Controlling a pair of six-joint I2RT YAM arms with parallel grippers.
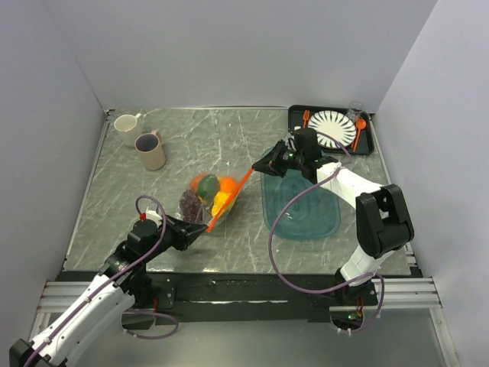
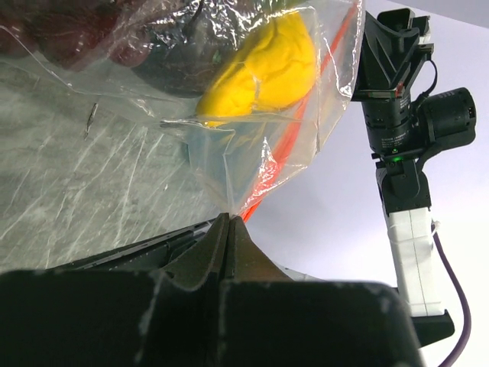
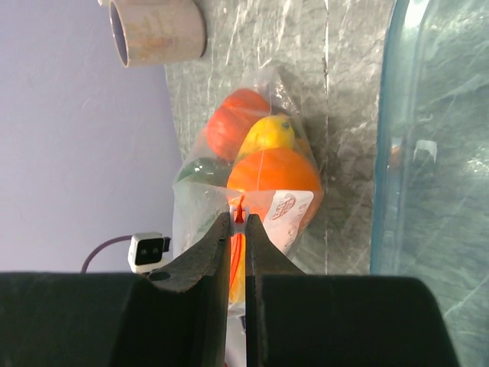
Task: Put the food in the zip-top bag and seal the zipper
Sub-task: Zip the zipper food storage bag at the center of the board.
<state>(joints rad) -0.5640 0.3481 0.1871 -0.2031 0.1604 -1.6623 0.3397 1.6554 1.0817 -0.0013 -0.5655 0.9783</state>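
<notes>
Around zip-top bag (image 1: 208,196): mugs (image 1: 150,151) block 10 o'clock, teal tray (image 1: 306,220) blocks 3 o'clock; surface (image 1: 221,134) free at 12 and 9.

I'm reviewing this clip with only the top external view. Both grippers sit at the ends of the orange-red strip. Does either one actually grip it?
Observer: In the right wrist view, the right gripper is shut on the zipper, which is pinched between its fingertips.
Operator: And the left?
Observer: In the left wrist view, the left gripper is shut on a corner of the zip-top bag, beside the strip's end.
Operator: What lies nearest the right fingertips?
Observer: An orange fruit, inside the film just behind the strip.
</notes>
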